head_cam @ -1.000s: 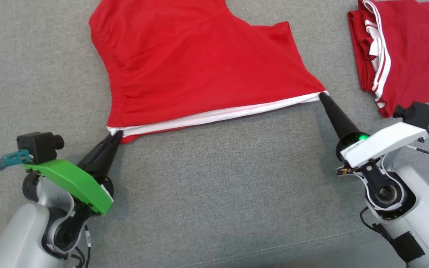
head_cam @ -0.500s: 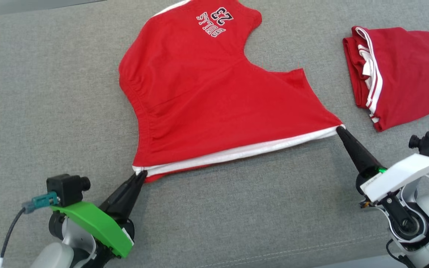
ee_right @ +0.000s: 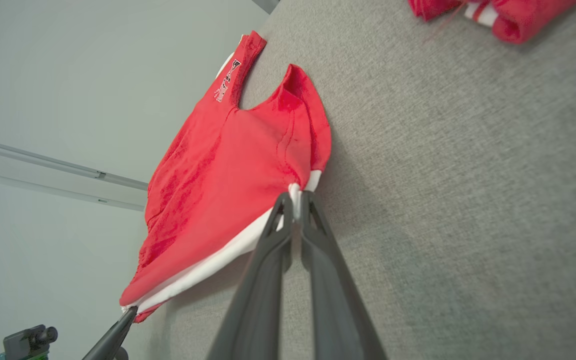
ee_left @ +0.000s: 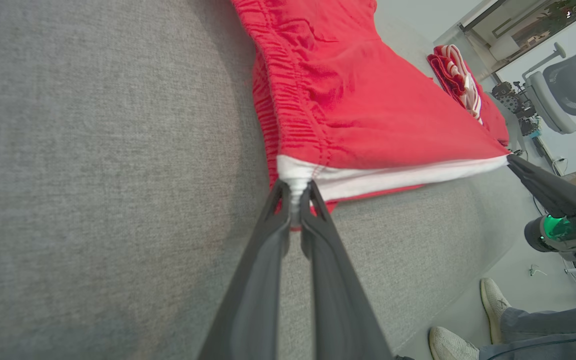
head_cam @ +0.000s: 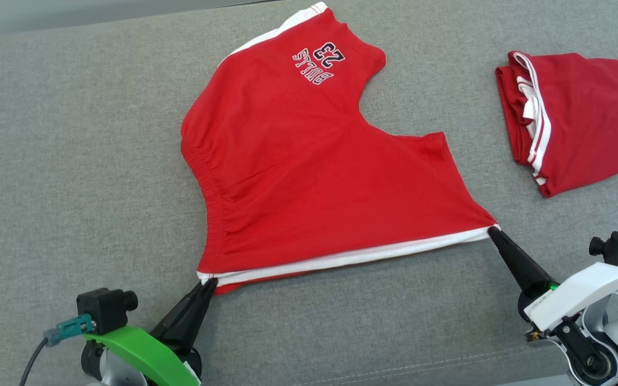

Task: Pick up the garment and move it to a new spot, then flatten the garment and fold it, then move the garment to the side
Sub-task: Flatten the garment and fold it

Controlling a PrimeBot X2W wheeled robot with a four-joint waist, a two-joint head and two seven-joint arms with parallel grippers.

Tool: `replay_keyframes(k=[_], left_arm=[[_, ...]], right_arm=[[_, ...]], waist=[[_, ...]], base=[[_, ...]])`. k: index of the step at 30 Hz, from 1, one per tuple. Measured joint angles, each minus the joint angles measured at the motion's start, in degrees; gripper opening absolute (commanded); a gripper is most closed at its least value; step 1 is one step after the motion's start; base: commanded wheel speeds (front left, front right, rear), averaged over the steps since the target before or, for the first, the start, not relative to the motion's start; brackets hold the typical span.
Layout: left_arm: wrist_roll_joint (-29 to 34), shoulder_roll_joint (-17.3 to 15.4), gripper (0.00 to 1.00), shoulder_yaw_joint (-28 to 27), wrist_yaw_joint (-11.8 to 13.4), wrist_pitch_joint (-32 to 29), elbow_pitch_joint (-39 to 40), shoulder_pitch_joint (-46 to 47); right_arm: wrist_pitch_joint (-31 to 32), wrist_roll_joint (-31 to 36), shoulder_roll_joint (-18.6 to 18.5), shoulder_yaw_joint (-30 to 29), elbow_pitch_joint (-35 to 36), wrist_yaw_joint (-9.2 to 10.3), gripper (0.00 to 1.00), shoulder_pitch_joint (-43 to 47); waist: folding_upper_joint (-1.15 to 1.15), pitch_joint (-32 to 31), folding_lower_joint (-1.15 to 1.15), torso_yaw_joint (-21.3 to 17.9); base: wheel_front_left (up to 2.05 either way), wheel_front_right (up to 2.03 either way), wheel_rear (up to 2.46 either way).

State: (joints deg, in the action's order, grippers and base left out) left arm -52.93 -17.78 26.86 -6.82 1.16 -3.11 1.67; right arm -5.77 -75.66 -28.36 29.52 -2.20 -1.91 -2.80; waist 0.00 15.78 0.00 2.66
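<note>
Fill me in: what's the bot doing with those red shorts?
Both arms are on the red shorts. The left gripper is shut on the waistband corner and the right gripper is shut on the leg-hem corner, with the white-striped side edge pulled taut between them. The rest of the shorts lies spread on the grey cushion. It looks like the flattening stage, with no fold started. A second red garment sits folded off to the right.

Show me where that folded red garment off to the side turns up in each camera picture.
Head view: folded garment upper right.
Left wrist view: folded garment small, upper right, past the shorts.
Right wrist view: folded garment cut off at top right.
Shared landmark: the shorts' white hem.
</note>
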Motion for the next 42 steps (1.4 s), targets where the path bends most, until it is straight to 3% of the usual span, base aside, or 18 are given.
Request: replay_keyframes(k=[15, 22, 26, 28, 30, 33, 34, 35, 36, 42], left_arm=[[3.87, 0.12, 0.0, 3.09, -0.31, 2.72, -3.2, -0.76], [4.3, 0.73, 0.21, 3.82, -0.32, 3.94, -4.46, -0.8], [4.91, 1.23, 0.27, 4.53, -0.32, 4.55, -5.98, -0.77], [5.57, 1.71, 0.4, 5.21, -0.32, 4.64, -7.04, -0.74], [5.79, 2.36, 0.55, 5.45, -0.32, 5.04, -7.61, -0.73], [5.8, 2.8, 0.91, 5.88, -0.32, 5.65, -8.4, -0.7], [5.81, 2.87, 1.0, 5.87, -0.32, 6.0, -8.82, -0.68], [5.82, 2.92, 1.0, 5.84, -0.32, 6.11, -9.29, -0.64], [5.82, 3.0, 1.0, 5.81, -0.32, 6.31, -9.55, -0.62], [5.87, 4.12, 1.0, 5.79, -0.32, 7.38, -10.82, -0.51]], right_arm=[[-0.52, 10.05, -4.0, 4.71, -3.32, 1.04, 0.02, 0.76], [-1.19, 13.37, -3.85, 6.23, -4.65, 1.62, 0.08, 0.51], [-1.78, 18.25, -4.07, 7.87, -6.15, 2.52, 0.09, -1.55], [-2.22, 20.05, -3.93, 8.69, -6.77, 2.59, 0.15, -2.52], [-2.45, 21.63, -3.87, 9.68, -7.27, 3.08, 0.3, -3.04], [-2.86, 23.62, -3.64, 10.45, -7.98, 3.59, 0.47, -3.27], [-2.97, 24.01, -3.53, 10.76, -8.24, 3.6, 0.7, -3.49], [-3.38, 24.39, -3.25, 10.93, -8.62, 3.78, 0.93, -3.77], [-3.66, 24.86, -3.05, 11.11, -8.89, 4.11, 1.0, -3.92], [-4.14, 26.54, -2.35, 11.79, -9.95, 4.63, 1.0, -4.07]], waist=[[0.0, -1.9, 0.0, -0.18], [0.0, -2.15, 0.0, -0.07], [0.0, -2.3, 0.0, -0.07], [0.0, -2.6, 0.0, -0.04], [0.0, -2.94, 0.0, 0.04], [0.0, -3.42, 0.0, 0.19], [0.0, -3.53, 0.0, 0.22], [0.0, -3.67, 0.0, 0.26], [0.0, -3.83, 0.0, 0.29], [0.0, -4.34, 0.0, 0.32]], base=[[0.0, 0.0, 0.0], [0.0, 0.0, 0.0], [0.0, 0.0, 0.0], [0.0, 0.0, 0.0], [0.0, 0.0, 0.0], [0.0, 0.0, 0.0], [0.0, 0.0, 0.0], [0.0, 0.0, 0.0], [0.0, 0.0, 0.0], [0.0, 0.0, 0.0]])
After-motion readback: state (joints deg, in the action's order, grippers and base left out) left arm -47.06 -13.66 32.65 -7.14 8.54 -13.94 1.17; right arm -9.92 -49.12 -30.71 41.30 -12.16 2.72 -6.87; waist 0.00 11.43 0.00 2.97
